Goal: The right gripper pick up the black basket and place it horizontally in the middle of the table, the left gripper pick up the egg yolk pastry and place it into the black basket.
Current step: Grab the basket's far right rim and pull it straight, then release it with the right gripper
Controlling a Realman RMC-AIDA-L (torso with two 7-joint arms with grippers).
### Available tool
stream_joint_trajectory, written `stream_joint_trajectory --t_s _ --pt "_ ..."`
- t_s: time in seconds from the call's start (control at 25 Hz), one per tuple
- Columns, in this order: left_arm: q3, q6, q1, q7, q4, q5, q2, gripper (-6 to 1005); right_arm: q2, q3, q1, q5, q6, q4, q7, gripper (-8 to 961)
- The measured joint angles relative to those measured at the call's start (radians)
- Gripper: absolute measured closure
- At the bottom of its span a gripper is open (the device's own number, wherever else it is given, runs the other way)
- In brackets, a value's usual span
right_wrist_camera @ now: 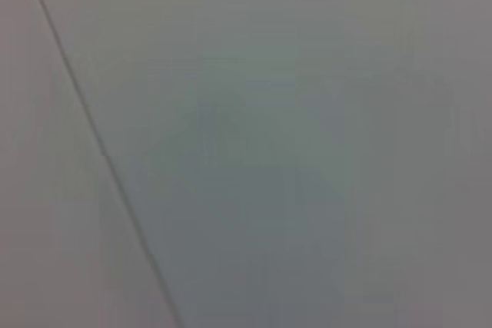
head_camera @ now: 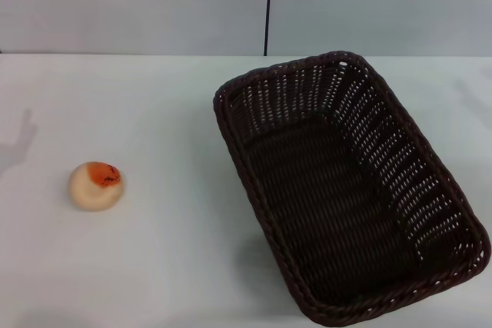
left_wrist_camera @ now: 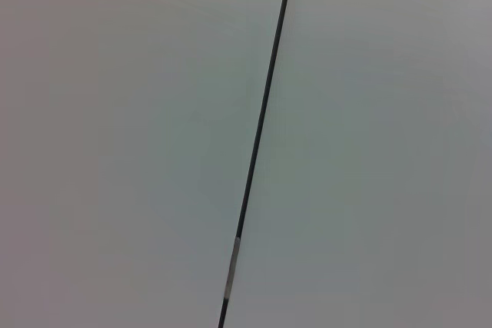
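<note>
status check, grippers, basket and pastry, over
Both grippers out of view. Basket empty, angled, right side of table. Pastry alone at left. Nothing between them.

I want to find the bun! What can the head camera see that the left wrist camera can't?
Only the head view shows the egg yolk pastry on the white table, apart from the empty black basket lying at a slant to its right. The left wrist view shows a pale wall filling the whole picture. Both share that wall's thin dark seam. Neither shows an end effector.

- The robot's arms and end effectors are out of sight in all three views.
- Its colours, shapes and marks cannot be told.
</note>
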Motion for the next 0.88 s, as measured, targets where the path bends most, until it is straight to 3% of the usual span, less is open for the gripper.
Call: stream_joint_trajectory --t_s 0.04,0.08,0.12,0.24,0.28,0.32,0.44,0.48,0.56,0.68,0.72,0.88 --pt "0.000 0.000 0.000 0.000 0.000 0.000 0.000 185 0.000 0.000 0.000 0.000 0.000 0.000 0.000 162" --pt "-0.001 0.000 -0.001 -0.001 0.000 0.000 0.000 185 -0.002 0.040 0.008 -0.193 0.065 -0.126 0.181 163" --pt "-0.001 0.000 -0.001 -0.001 0.000 0.000 0.000 185 -0.002 0.040 0.008 -0.193 0.065 -0.126 0.181 163" --pt "-0.001 -0.001 -0.001 -0.002 0.000 0.000 -0.001 185 -0.004 0.109 0.044 -0.466 0.077 -0.286 0.432 166" --pt "-0.001 -0.001 -0.001 -0.002 0.000 0.000 -0.001 185 -0.004 0.159 0.081 -0.644 0.044 -0.389 0.600 166" --pt "-0.001 -0.001 -0.001 -0.002 0.000 0.000 -0.001 185 -0.004 0.159 0.081 -0.644 0.044 -0.389 0.600 167" --pt "-0.002 -0.006 -0.001 -0.001 0.008 0.000 -0.001 185 -0.007 0.218 0.149 -0.879 -0.030 -0.532 0.812 169" --pt "-0.002 -0.006 -0.001 -0.001 0.008 0.000 -0.001 185 -0.014 0.240 0.201 -1.016 -0.089 -0.599 0.932 170" --pt "-0.002 -0.006 -0.001 -0.001 0.008 0.000 -0.001 185 -0.020 0.247 0.230 -1.080 -0.126 -0.627 0.995 172" --pt "-0.002 -0.002 0.007 -0.003 0.012 -0.004 -0.002 185 -0.047 0.247 0.357 -1.260 -0.258 -0.679 1.160 174" --pt "-0.002 -0.002 0.007 -0.003 0.012 -0.004 -0.002 185 -0.047 0.247 0.357 -1.260 -0.258 -0.679 1.160 175" --pt "-0.013 0.002 0.012 -0.003 0.012 -0.006 -0.002 185 -0.056 0.192 0.472 -1.382 -0.373 -0.693 1.312 178"
